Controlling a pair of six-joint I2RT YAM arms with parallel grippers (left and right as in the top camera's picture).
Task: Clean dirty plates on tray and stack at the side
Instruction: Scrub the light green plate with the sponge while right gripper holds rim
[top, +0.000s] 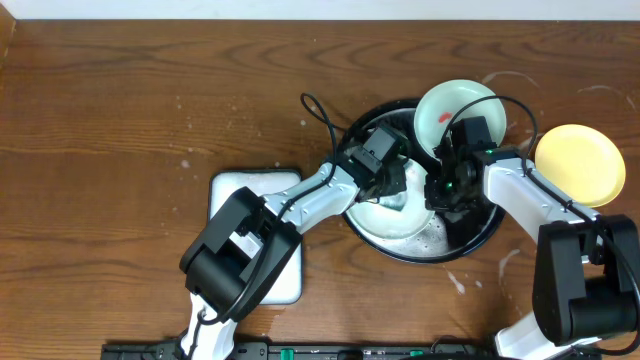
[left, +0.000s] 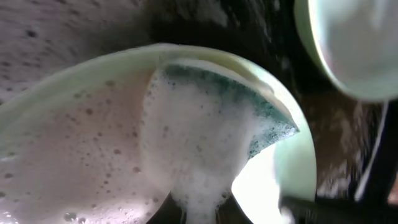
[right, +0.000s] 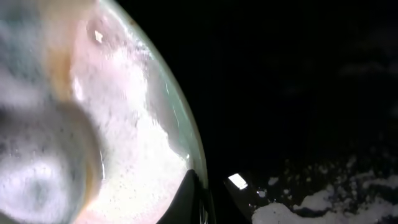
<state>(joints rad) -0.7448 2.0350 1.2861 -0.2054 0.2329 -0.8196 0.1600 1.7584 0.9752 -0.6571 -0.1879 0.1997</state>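
One foamy sponge (left: 224, 118) on a plate (left: 74, 155) shows from left wrist and overhead.

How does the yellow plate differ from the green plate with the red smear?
The yellow plate lies on the table, right of the tray; the green plate sits at the tray's far rim. The green plate shows a red smear; the yellow plate looks clean. Both are small, round and glossy.
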